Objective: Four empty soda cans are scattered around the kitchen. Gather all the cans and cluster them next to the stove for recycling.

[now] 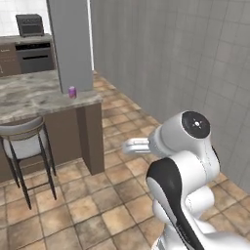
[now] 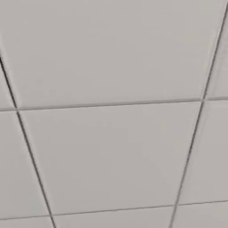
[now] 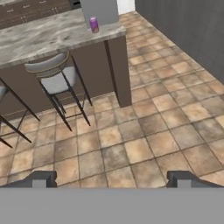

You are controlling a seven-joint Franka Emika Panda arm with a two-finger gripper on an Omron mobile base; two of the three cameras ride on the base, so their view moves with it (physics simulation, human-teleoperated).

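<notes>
Pink-purple soda can (image 1: 72, 92) sits on the marble counter (image 1: 29, 97), far off. The gripper (image 3: 111, 180) is wide open and empty; it likely must drive closer.

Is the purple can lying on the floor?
No, the purple can stands upright on the marble counter, above the stool.

Flat, even rendered light, no obvious source. Soft shadows sat under the counter (image 1: 44, 97) overhang and stool (image 3: 54, 72). No glare. All frames were low-res and slightly soft; wall tiles (image 2: 111, 151) looked blurred up close.
</notes>
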